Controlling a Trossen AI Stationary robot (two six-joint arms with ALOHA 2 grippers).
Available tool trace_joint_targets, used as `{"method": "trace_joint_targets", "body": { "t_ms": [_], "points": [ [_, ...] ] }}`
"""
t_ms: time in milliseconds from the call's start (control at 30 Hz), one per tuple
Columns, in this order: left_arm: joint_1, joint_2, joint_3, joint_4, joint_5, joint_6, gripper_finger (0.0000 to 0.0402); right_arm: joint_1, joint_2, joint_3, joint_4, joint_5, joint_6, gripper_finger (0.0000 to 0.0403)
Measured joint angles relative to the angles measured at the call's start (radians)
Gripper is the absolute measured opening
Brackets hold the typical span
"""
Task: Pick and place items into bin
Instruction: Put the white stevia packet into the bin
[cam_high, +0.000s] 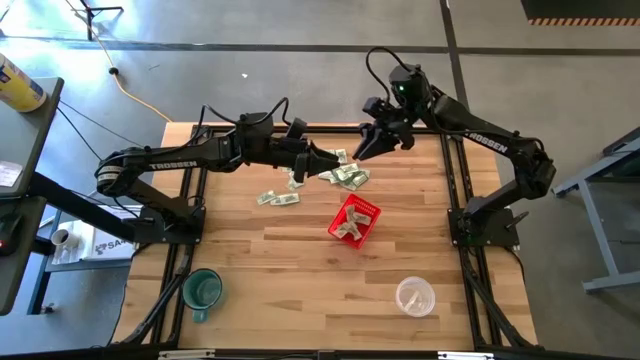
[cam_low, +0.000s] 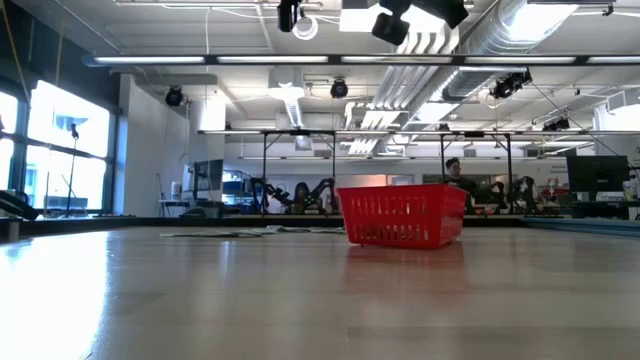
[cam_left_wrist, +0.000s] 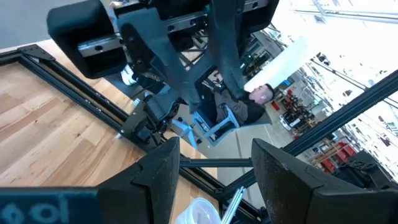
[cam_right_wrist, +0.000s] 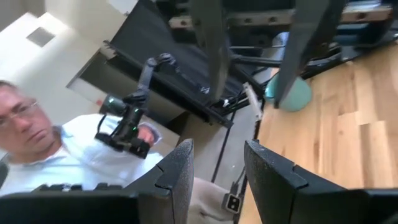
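The red basket (cam_high: 353, 220) stands near the table's middle, with a few pale-green slips (cam_high: 349, 229) inside; the low view shows its mesh wall (cam_low: 403, 215). More slips lie flat in a loose pile (cam_high: 347, 176) toward the far edge and in a smaller bunch (cam_high: 278, 198) to its left. My left gripper (cam_high: 325, 163) (cam_left_wrist: 214, 180) hovers high over the pile's left side, level and open, with nothing between its fingers. My right gripper (cam_high: 362, 150) (cam_right_wrist: 214, 177) hovers just beyond the pile's far right, level and open, also with nothing in it.
A green mug (cam_high: 202, 290) stands near the front left corner and a clear plastic cup (cam_high: 414, 296) near the front right. Dark frame rails run along both table sides (cam_high: 455, 190). A person shows beyond the table in the right wrist view (cam_right_wrist: 37, 137).
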Motion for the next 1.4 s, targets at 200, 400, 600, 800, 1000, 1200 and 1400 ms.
{"method": "trace_joint_targets", "body": {
  "t_ms": [200, 400, 600, 800, 1000, 1200, 1400],
  "points": [
    [0.0, 0.0, 0.001, -0.212, -0.118, 0.002, 0.0232, 0.0, 0.0, 0.0, -0.006, 0.06, 0.003, 0.0134],
    [0.0, 0.0, 0.001, -0.499, -0.243, 0.0, 0.0232, 0.021, 0.0, 0.0, -0.01, 0.242, -0.003, 0.0134],
    [0.0, 0.0, 0.001, -0.697, -0.297, -0.021, 0.0232, 0.017, 0.007, 0.0, -0.179, 0.659, -0.213, 0.0134],
    [-0.015, 0.0, 0.0, -0.868, -0.383, -0.055, 0.0232, -0.079, 0.168, 0.0, -0.555, 1.15, -0.283, 0.0134],
    [0.018, 0.0, 0.0, -0.925, -0.351, 0.015, 0.0232, -0.179, 0.439, 0.015, -0.64, 1.202, -0.215, 0.0134],
    [0.047, 0.001, 0.0, -0.987, -0.329, 0.097, 0.0232, -0.182, 0.645, 0.211, -0.703, 1.326, -0.207, 0.0134],
    [0.046, 0.001, 0.0, -1.018, -0.328, 0.115, 0.0232, -0.189, 0.781, 0.474, -0.829, 1.409, -0.18, 0.0134]
  ]
}}
